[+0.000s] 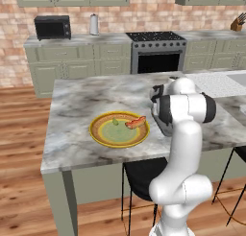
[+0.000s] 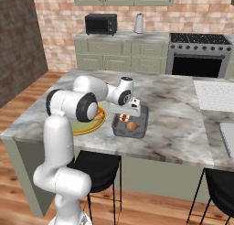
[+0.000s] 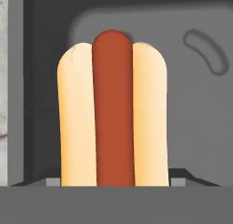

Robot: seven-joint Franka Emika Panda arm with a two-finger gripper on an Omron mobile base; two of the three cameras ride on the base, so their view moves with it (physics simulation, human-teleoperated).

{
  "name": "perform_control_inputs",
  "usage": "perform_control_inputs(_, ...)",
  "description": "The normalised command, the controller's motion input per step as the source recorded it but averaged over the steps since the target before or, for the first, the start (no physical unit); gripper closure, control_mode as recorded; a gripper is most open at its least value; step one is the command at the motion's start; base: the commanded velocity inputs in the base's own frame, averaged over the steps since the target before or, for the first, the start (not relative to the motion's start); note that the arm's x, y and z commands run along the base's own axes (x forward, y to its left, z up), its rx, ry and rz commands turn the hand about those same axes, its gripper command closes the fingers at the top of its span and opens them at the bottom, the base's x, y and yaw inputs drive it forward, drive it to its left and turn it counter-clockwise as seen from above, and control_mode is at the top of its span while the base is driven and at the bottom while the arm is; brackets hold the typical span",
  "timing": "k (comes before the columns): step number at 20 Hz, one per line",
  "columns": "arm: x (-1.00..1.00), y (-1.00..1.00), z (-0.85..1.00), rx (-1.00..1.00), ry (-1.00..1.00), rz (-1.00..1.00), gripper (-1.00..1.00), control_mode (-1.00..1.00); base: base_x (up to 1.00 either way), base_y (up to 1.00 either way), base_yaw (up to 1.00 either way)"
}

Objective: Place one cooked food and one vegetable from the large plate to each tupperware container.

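On the marble island, the wide round plate (image 1: 103,134) with yellow-orange rim still carries a hot dog (image 1: 135,123) and a small green vegetable (image 1: 115,120). Right of it, the gripper (image 2: 126,117) hangs over the dark grey rectangular tray (image 2: 141,126), jaws wide around a second hot dog in a pale bun (image 3: 113,114).

No readable text, label, brand, number or sign appears on anything here.
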Motion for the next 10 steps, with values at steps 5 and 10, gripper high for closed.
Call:
perform_control_inputs(5, 0.12, -0.02, -0.09, 0.00, -0.03, 0.00, -1.00, -1.00, 0.00, 0.00, 0.00)
perform_control_inputs(10, 0.00, -0.01, 0.00, 0.00, 0.00, 0.00, -1.00, -1.00, 0.00, 0.00, 0.00)
